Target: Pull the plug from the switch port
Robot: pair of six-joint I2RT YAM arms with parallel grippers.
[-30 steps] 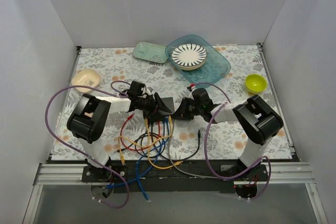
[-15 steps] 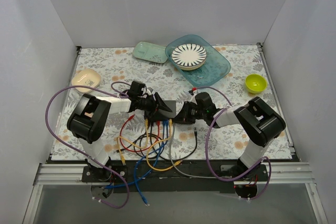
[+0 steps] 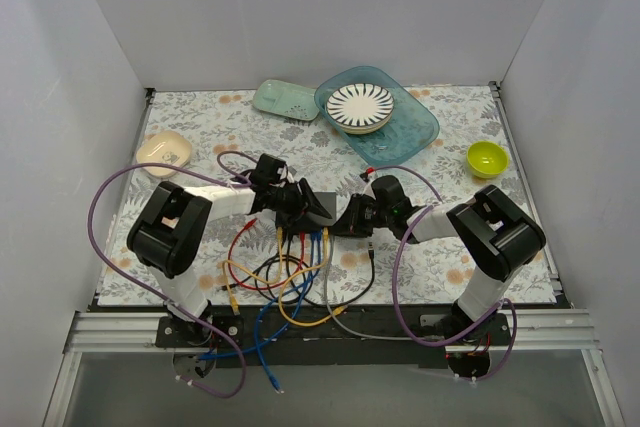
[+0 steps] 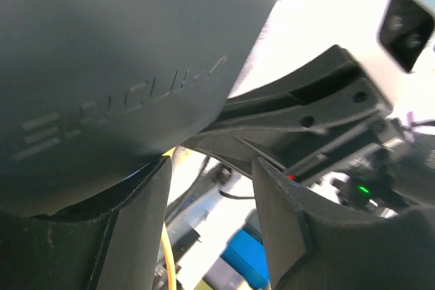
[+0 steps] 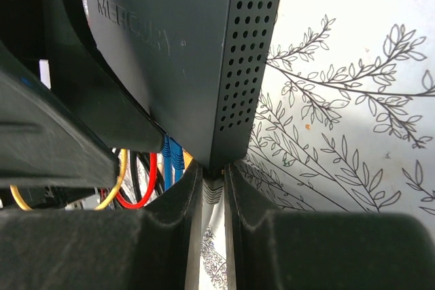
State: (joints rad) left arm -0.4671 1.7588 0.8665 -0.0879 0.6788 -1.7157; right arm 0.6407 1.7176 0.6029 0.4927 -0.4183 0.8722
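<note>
While I watch both arms meet over the middle of the floral-patterned table, the flat black rectangular switch lies between the two grippers, lettered face up. Left gripper: jaws apart, one finger touching the switch's edge, with cables visible through the gap. Right gripper: fingers nearly together, pinched on a cable's plug by the corner at the end of the switch's perforated side. Red, yellow, blue and black cables fan from the switch's near edge toward the arm bases.
</note>
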